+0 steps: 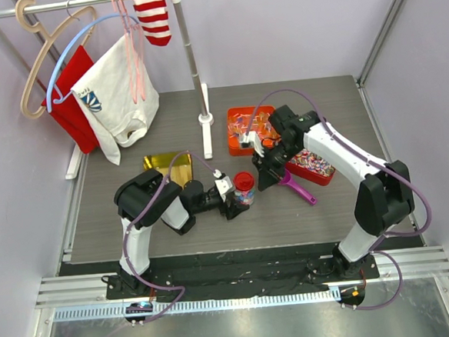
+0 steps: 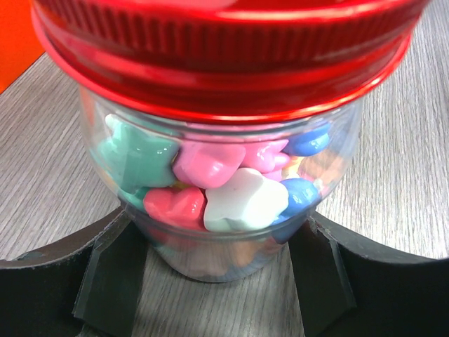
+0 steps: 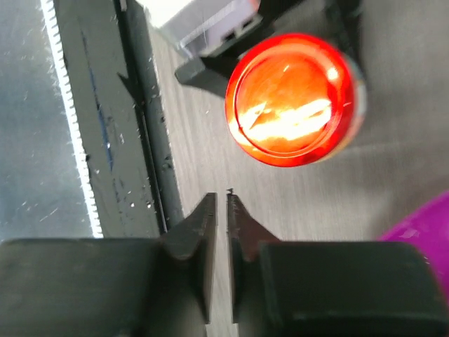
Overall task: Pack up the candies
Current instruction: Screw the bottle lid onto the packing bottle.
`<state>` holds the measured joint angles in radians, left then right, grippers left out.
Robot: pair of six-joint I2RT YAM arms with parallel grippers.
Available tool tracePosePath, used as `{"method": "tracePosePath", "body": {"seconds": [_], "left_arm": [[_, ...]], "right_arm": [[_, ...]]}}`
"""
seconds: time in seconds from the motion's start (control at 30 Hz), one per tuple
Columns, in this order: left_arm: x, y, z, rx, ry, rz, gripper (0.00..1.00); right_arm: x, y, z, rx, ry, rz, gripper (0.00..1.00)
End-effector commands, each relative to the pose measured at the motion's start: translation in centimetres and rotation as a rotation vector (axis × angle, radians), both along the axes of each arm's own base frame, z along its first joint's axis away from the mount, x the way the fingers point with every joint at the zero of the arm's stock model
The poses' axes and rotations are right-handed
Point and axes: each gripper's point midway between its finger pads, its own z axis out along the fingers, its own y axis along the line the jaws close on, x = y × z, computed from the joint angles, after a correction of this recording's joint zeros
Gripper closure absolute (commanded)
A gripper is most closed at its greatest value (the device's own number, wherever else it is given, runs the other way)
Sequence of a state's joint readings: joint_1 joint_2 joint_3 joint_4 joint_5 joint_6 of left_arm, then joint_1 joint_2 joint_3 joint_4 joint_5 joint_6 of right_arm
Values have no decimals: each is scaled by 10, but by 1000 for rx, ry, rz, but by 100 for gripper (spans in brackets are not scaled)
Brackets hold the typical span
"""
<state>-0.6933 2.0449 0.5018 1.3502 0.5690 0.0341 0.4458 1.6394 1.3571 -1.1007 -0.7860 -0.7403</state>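
Candies (image 2: 242, 200) are in the jar (image 2: 144, 210), red lid (image 2: 224, 63) on top. The jar stands about mid-table (image 1: 105, 223), slightly toward the near edge.

Left gripper (image 2: 219, 253) is spread wide around the jar's lower wall, and the pads look to be in contact on both sides, so I read it as holding the jar. Right gripper (image 3: 219, 200) is pinched shut on nothing and hangs above the table just beside the jar, on the side toward the right edge.

Risks:
- The grip is low on a round, smooth, clear wall, with the lid's weight up top. Any sideways pull and the jar could pivot or slip out of the pads.
- I can't tell if the lid is threaded down or just resting. If loose, a tip spills everything.
- The right gripper is close to the lid, so a careless swing would clip it.
- The purple scoop (image 1: 301, 188) lies near the jar toward the right edge and could snag the right arm.

Materials:
- The jar is transparent and curved.
- The lid is glossy red metal with a ribbed skirt, and there's strong glare on it in the right wrist view.
- The candies are small, lumpy, glossy pastels: pink, white, mint, blue.
- The tabletop is matte grey woodgrain.
- The pads are black and hard-looking.
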Motion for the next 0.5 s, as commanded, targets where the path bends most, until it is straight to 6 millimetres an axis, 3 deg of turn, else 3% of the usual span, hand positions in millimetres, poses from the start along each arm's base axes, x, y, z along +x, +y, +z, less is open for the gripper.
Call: {"method": "tracePosePath", "body": {"seconds": [0.0,0.13,0.23,0.47], "left_arm": [[14,-7,38,-118,-142,18,62],[14,-7,38,-118,-142,18,62],[14,-7,36,-116,-139,17,62],[14,-8,37,-118,-142,15,62]], "right_arm": [[32,14,55,86,-212,-22,77],[55,28,63,128,-254,-41,57],[63,43,57,151,-219,-25,52],[72,71,43,182,-172,8,49]]}}
